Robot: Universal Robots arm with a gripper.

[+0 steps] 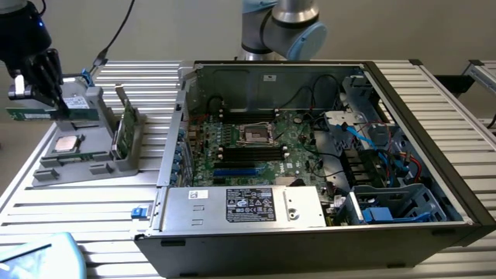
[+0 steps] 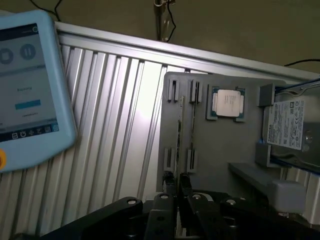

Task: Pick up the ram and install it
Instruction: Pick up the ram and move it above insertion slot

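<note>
arm (image 1: 280,26): grey-and-blue joint shows at the back, top centre of the exterior view. wrist (image 1: 20,32): black, high at the exterior view's far left. gripper (image 1: 56,103) hangs below the wrist, pointing down, close to vertical with a slight lean. In the wrist view the two black fingers (image 2: 170,182) stand nearly together with a narrow gap, pinched on the thin edge of the ram (image 1: 31,112), which lies level in the grip.

Labels on the power supply (image 1: 250,204) and hard drive (image 2: 291,125) cannot be read.
</note>
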